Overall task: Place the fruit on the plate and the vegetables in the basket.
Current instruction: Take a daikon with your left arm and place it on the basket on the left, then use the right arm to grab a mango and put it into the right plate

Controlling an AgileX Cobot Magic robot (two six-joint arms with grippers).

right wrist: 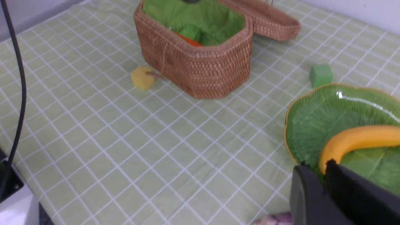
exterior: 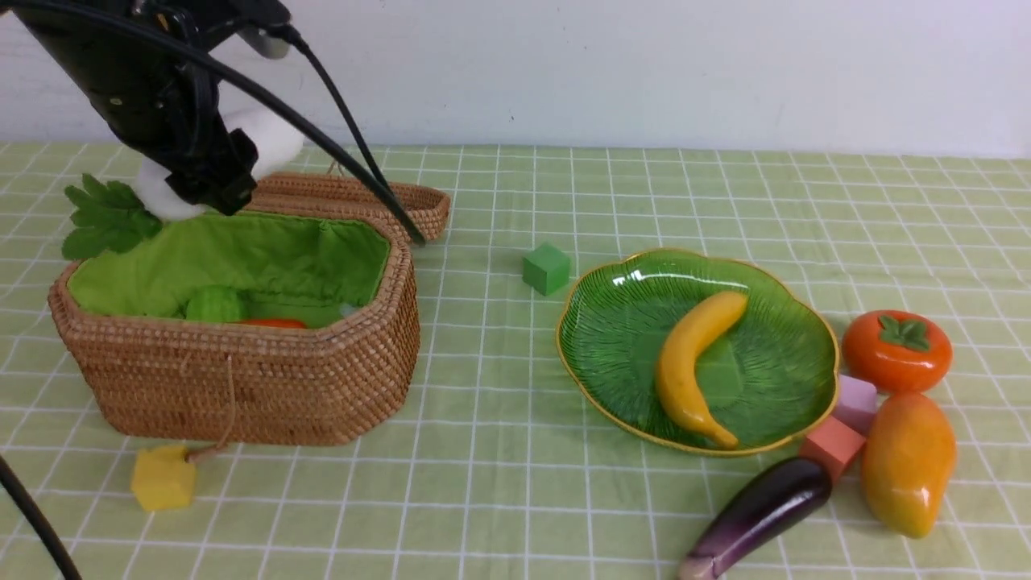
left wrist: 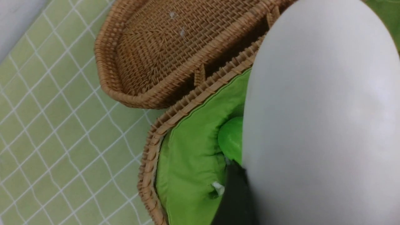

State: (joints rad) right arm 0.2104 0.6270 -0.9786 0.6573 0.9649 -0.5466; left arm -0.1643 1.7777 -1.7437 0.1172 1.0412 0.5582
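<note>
Our left hand point(exterior: 213, 173) pinches the radish point(exterior: 275, 142) over the basket point(exterior: 242, 383), at 9 o'clock from the plate point(exterior: 612, 354). Our right hand point(right wrist: 317, 165) is nearly closed. The banana point(exterior: 681, 370) is on the plate; the persimmon point(exterior: 896, 352) is at 3 o'clock from the plate, mango point(exterior: 908, 463) 4, eggplant point(exterior: 761, 514) 5.

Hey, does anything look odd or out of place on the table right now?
Slightly: the yellow cube sits against the basket's dangling cord end, which trails onto the table instead of hanging neatly. I see no spill.
</note>
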